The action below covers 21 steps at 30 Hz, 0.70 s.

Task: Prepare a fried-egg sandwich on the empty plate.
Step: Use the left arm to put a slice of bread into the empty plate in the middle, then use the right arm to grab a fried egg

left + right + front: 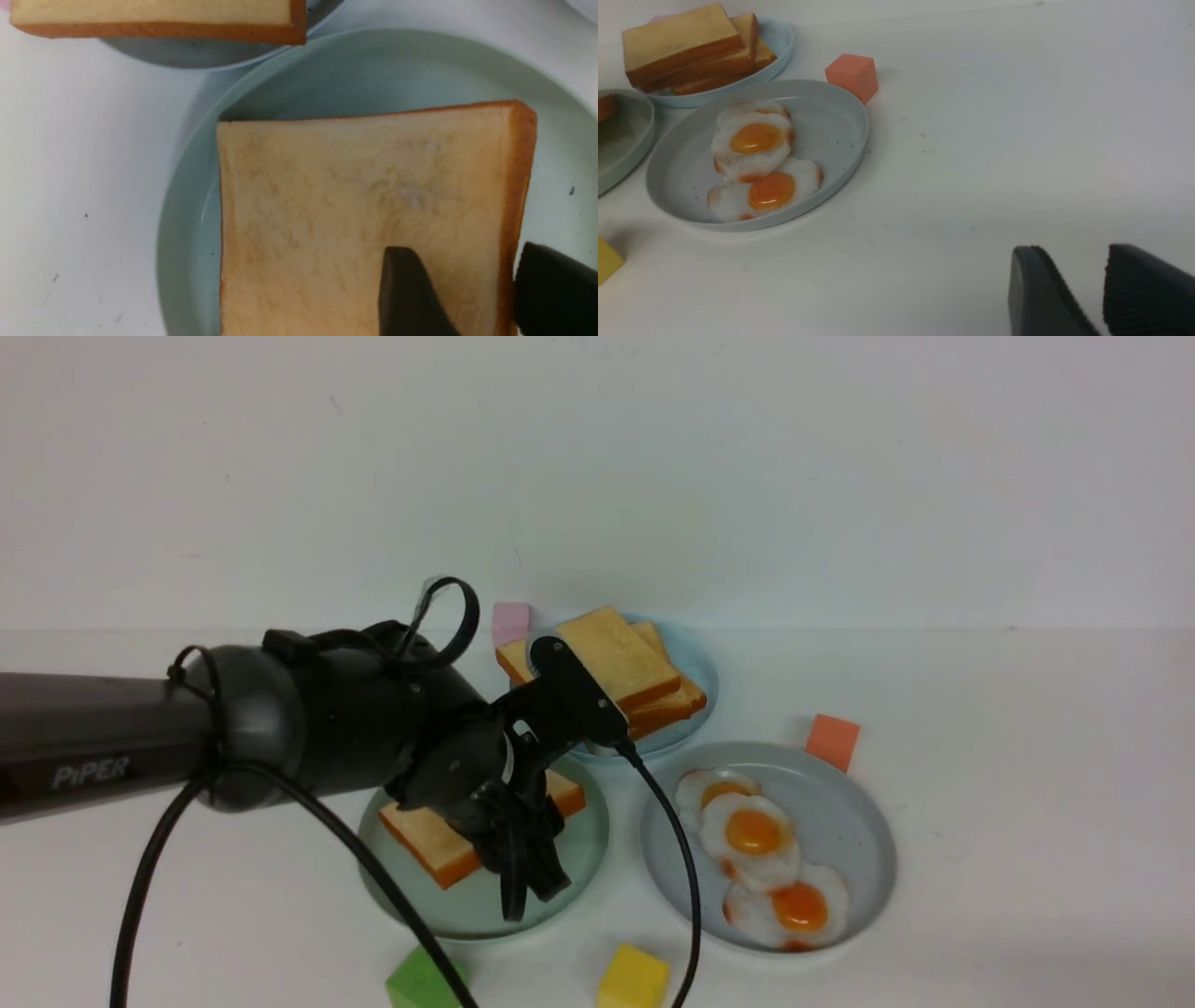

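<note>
The mint-green plate (pixel 476 910) sits near the front, left of centre, with one toast slice (pixel 429 835) lying flat on it. My left gripper (pixel 532 896) hangs over that slice. In the left wrist view the left gripper (pixel 462 252) is open. One finger (pixel 406 289) is above the toast (pixel 350 210) and the other is beside its crust, over the plate (pixel 187 224). No fried-egg sandwich is in view. My right gripper (pixel 1071 254) is open over bare table with nothing between its fingers, and it does not show in the front view.
A grey-blue plate (pixel 840 821) to the right holds three fried eggs (pixel 752 835). Behind it, a light-blue plate (pixel 695 672) carries a stack of toast (pixel 621 672). Cubes lie about: orange (pixel 832 741), yellow (pixel 633 977), green (pixel 415 980), pink (pixel 511 621).
</note>
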Each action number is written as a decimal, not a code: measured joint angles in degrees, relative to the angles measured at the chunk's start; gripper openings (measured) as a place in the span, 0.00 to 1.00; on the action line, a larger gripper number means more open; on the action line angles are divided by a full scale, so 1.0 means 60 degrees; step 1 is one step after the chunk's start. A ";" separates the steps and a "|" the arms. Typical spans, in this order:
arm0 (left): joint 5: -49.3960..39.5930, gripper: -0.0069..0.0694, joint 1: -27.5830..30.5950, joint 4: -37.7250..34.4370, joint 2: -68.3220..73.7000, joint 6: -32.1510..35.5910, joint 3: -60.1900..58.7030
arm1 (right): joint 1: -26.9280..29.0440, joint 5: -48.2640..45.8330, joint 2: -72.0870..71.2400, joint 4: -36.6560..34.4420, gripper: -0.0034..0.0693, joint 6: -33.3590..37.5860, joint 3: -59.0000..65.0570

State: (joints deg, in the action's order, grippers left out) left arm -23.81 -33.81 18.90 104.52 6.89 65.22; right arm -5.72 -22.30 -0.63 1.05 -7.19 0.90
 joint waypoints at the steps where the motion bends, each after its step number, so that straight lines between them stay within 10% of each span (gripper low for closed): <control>1: 0.0000 0.57 0.0000 0.0000 0.0000 0.0000 0.0000 | 0.0000 0.0000 0.0000 0.0000 0.38 0.0000 0.0000; 13: -0.1259 0.66 0.0000 -0.1627 -0.1191 -0.0122 0.0000 | 0.0000 0.0000 0.0000 0.0000 0.38 0.0000 0.0000; 17: -0.1745 0.53 0.0000 -0.2803 -0.2535 -0.1064 -0.0028 | 0.0000 0.0000 0.0000 0.0000 0.38 0.0000 0.0000; 21: -0.1746 0.18 0.0000 -0.4385 -0.5410 -0.1240 -0.0028 | 0.0000 0.0000 0.0000 0.0000 0.38 0.0000 0.0000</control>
State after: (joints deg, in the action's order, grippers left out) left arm -34.28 -33.81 -7.40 72.06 -0.55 65.05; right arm -5.72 -22.30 -0.63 1.05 -7.19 0.90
